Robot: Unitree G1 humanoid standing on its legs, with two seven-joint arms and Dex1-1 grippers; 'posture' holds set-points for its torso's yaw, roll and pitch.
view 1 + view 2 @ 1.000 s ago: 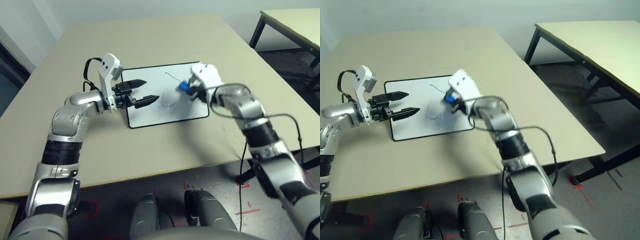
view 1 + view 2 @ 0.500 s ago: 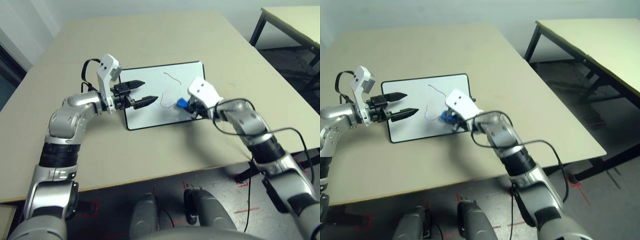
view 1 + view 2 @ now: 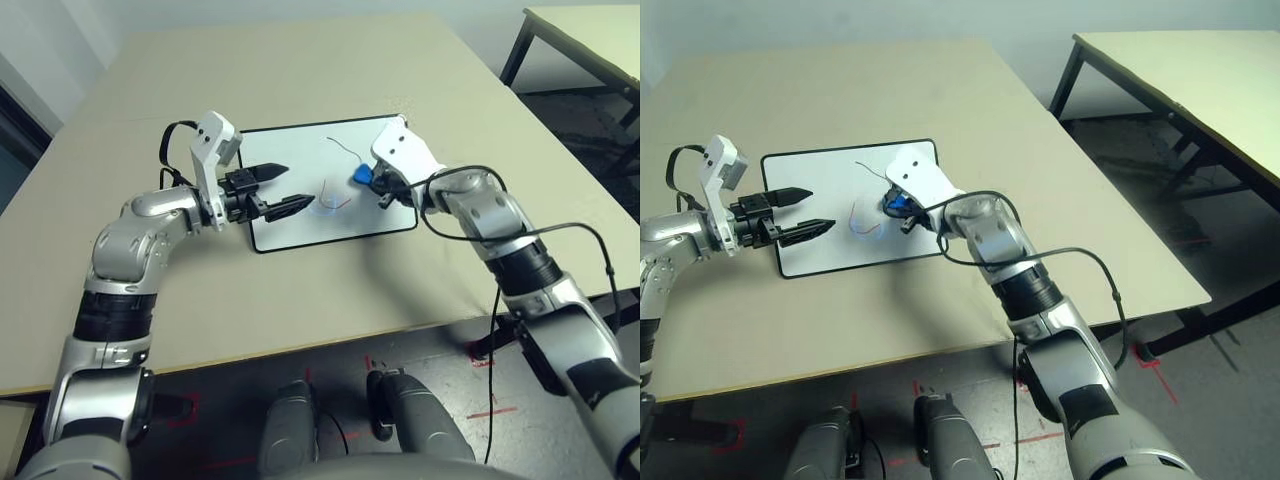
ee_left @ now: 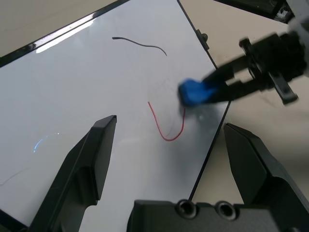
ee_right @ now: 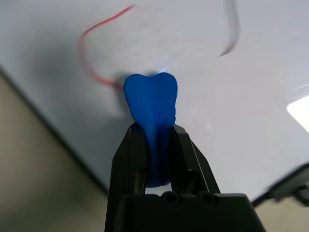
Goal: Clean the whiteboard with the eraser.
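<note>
The whiteboard (image 3: 325, 185) lies flat on the beige table (image 3: 300, 290), in front of the robot. The right hand (image 5: 157, 140) is clamped on the blue eraser (image 4: 192, 92), whose tip is above the board's surface in its right part, just beside a curved red stroke (image 4: 166, 123). A thin dark line (image 4: 140, 43) sits farther off on the board. The left hand (image 3: 275, 188) hovers over the board's left part with its two black fingers (image 4: 89, 159) spread apart and holding nothing, pointing right toward the eraser. A second table (image 3: 1200, 80) stands far right.
</note>
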